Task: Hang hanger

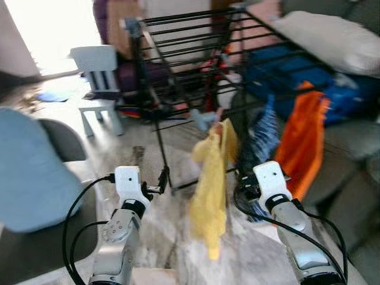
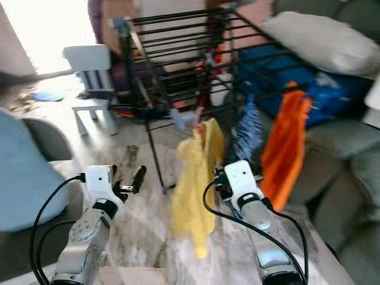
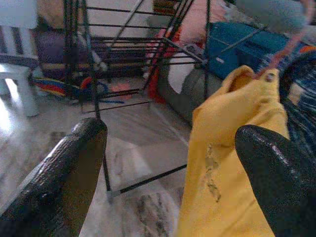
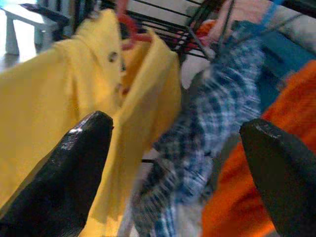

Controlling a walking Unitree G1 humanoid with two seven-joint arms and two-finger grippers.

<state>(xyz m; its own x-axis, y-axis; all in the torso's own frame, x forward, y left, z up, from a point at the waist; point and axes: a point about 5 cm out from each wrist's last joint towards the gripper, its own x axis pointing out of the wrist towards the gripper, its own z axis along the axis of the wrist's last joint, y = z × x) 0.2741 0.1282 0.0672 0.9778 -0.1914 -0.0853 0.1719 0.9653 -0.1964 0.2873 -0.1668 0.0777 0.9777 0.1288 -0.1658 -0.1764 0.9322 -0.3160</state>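
A yellow shirt (image 1: 212,184) hangs on a pink hanger (image 4: 129,30) from a low front bar of the black drying rack (image 1: 178,35). Beside it on the same rack hang a blue plaid garment (image 1: 261,139) and an orange garment (image 1: 303,142). My left gripper (image 3: 173,163) is open, held low just left of the yellow shirt, apart from it. My right gripper (image 4: 182,163) is open too, just right of the shirt and in front of the plaid garment. Nothing sits between either pair of fingers.
A white child's chair (image 1: 98,83) stands left of the rack. A grey sofa (image 1: 350,142) with a white pillow (image 1: 332,38) and blue items runs along the right. A light blue cushion (image 1: 29,172) lies on a grey seat at my near left. Marble-pattern floor lies below.
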